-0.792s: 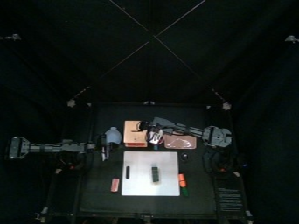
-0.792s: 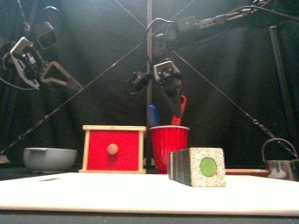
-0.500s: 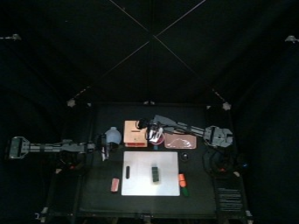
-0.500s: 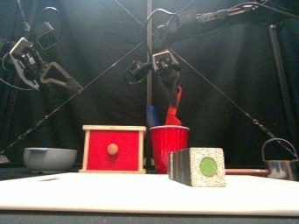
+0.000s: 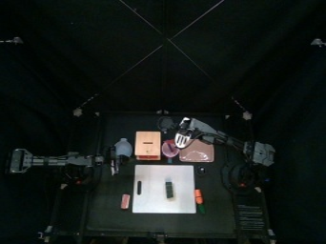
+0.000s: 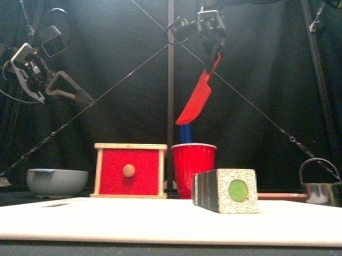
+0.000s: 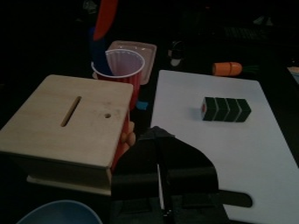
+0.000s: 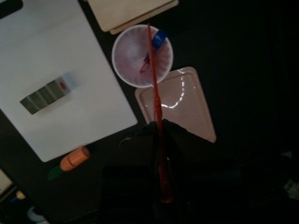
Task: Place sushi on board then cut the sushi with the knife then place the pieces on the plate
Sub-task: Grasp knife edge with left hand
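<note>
Well left of the white cutting board (image 6: 107, 222), the left gripper (image 5: 112, 166) hangs in the air holding nothing; it is shut. Behind the board's left end sits the blue-grey bowl (image 6: 58, 181), and next along stands the pale wooden box (image 6: 131, 170) with its red drawer front. A small reddish toy (image 5: 125, 200) lies on the table just off the board's left edge.

Behind the board's middle stands the red cup (image 6: 195, 168), just beside the box, with 1 blue knife (image 6: 187, 133) standing in it. High above the cup, the right gripper (image 6: 210, 38) is clamped on the handle of the red knife (image 6: 198, 95). This knife hangs tilted, blade down, its tip above the cup's rim and near the top of the blue knife.

The sushi roll (image 6: 227, 190) lies on the board near its middle, well apart from both grippers. It is 1 unbroken row of dark green blocks, and the wrist views show the seams between them. Its pale speckled end face, with a round green centre, is turned toward the front.

A flat pink tray (image 5: 197, 152) lies behind the board's right part, beside the cup. An orange toy (image 5: 200, 197) lies just off the board's right edge, and the small metal pot (image 6: 317, 188) stands past the board's right end
</note>
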You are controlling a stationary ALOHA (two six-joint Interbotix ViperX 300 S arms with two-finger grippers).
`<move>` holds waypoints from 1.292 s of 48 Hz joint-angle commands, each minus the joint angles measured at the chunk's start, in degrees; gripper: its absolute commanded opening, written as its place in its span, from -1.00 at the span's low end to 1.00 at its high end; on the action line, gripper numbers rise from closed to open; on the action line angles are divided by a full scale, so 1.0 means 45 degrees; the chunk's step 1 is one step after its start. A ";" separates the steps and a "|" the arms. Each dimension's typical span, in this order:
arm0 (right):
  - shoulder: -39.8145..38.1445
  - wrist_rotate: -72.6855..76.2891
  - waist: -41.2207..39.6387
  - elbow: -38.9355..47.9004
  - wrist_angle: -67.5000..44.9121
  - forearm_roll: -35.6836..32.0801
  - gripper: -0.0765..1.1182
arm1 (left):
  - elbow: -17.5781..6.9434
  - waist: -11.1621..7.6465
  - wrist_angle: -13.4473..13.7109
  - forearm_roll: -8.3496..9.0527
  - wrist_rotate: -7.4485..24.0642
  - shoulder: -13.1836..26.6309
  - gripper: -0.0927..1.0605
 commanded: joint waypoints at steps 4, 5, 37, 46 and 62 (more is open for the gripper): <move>-0.1953 0.0117 0.1328 0.1094 -0.0273 -0.1211 -0.08 | -0.0156 0.0039 -0.0059 -0.0039 0.0020 0.0020 -0.86; -0.2129 0.0156 0.1523 0.1289 -0.0410 -0.1387 -0.08 | -0.0156 0.0020 -0.0078 -0.0039 0.0020 0.0020 -0.86; -0.7031 0.6445 0.5449 1.1289 -1.2070 -0.4961 -0.08 | -0.1504 -0.1582 -0.0273 0.0605 0.0039 -0.0059 -0.84; -0.7266 0.7383 0.5332 1.3965 -1.7148 -0.5215 -0.08 | -0.1836 -0.1992 -0.0332 0.0625 -0.0020 -0.0059 -0.75; -0.6602 0.7344 0.4648 1.5254 -1.9551 -0.5332 -0.08 | -0.2266 -0.2793 -0.0195 0.0215 -0.0059 0.0879 -0.05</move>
